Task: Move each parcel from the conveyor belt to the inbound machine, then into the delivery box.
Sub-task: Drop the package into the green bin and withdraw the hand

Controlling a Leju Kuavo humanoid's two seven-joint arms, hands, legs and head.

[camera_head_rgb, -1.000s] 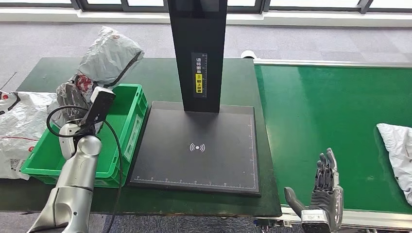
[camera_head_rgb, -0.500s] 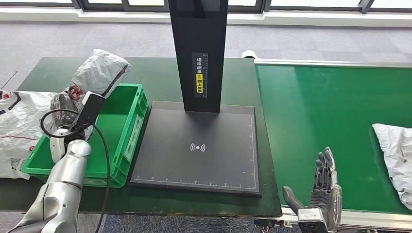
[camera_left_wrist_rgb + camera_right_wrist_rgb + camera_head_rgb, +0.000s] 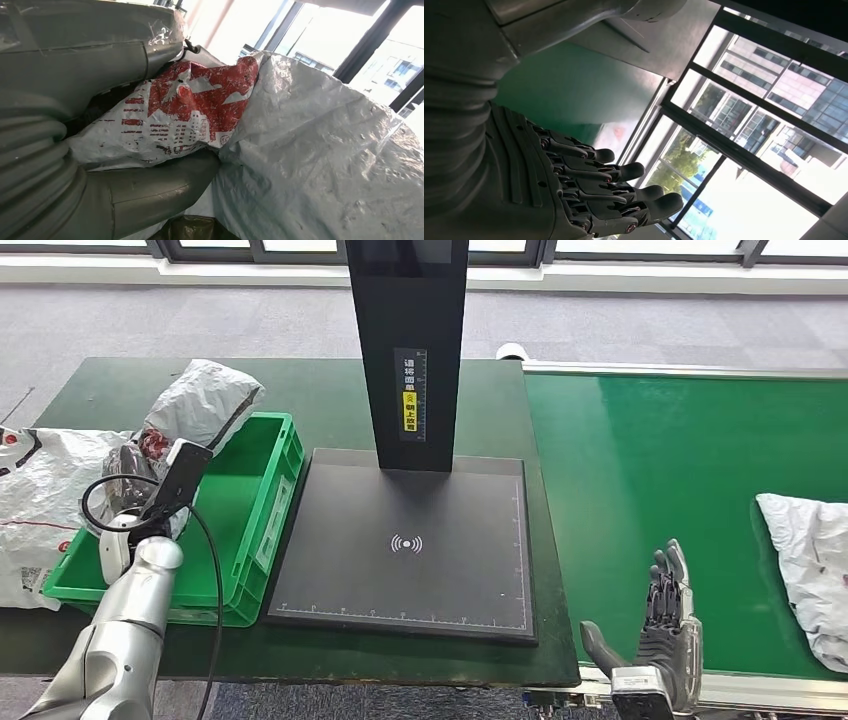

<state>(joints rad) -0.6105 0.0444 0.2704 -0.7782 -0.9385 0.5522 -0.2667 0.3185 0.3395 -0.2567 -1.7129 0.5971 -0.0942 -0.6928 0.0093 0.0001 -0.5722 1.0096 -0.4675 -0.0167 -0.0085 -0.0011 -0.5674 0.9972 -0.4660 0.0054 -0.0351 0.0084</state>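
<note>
Grey carpet and window frames behind a dark green table point(image 3: 330, 400). On it, the black inbound machine point(image 3: 405, 545) with its upright post, and just to the left a green delivery box point(image 3: 262, 502). Over the box's far left corner, a grey parcel point(image 3: 205, 400) with red print, gripped by the left hand point(image 3: 135, 455); fingers mostly hidden under the plastic, so the exact hold is hard to read. Another grey bag point(image 3: 35, 500) lying left of the box. To the right, the green conveyor belt point(image 3: 650, 490) carrying a second parcel point(image 3: 805, 560) near its right edge. Right hand point(image 3: 665, 625) raised beside the belt's near edge, fingers straight and apart, holding nothing.
</note>
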